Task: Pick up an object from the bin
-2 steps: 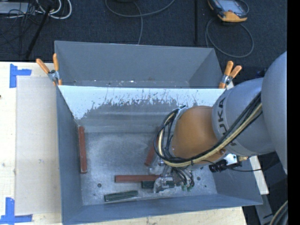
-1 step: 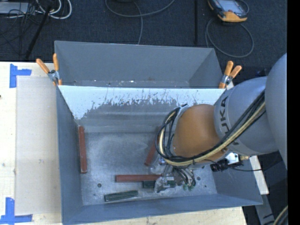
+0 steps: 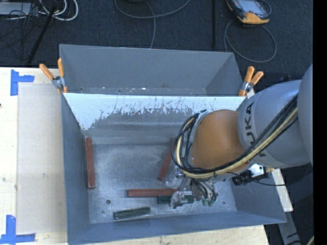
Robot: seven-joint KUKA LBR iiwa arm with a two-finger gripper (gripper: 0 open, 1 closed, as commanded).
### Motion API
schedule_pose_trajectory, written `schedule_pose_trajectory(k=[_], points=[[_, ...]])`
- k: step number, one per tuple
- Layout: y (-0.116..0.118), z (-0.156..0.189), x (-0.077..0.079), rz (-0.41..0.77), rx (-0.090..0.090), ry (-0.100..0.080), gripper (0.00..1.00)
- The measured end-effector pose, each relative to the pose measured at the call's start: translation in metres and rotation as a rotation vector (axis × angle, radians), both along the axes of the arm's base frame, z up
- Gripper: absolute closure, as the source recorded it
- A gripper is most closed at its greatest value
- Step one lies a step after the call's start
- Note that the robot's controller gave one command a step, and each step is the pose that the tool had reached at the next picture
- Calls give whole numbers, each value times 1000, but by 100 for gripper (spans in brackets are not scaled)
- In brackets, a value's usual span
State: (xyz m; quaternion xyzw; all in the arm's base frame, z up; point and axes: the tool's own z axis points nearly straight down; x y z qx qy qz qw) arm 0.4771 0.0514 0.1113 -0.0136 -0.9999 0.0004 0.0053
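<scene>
Bin (image 3: 75,177): grey metal, sloped walls, flat floor.
Arm (image 3: 278,126): enters over the right edge; orange wrist cover (image 3: 217,139) above the floor's right half.
Jaws: low near the front edge, right of centre; whether released or clenched cannot be told.
Flat brown stick (image 3: 148,192): just behind the dark green stick, parallel to the front edge, right end at the jaws.
Tilted brown stick (image 3: 165,167): mid-floor, just beside the wrist cover.
Left brown stick (image 3: 90,162): along the left edge, well apart.
Dark green stick (image 3: 132,214): against the front edge, left of the jaws.
</scene>
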Motion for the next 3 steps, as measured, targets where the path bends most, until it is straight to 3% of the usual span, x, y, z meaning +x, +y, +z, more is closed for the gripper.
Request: schedule_pose_trajectory(k=[3], points=[[0,46,3,-1,1,-11,100]])
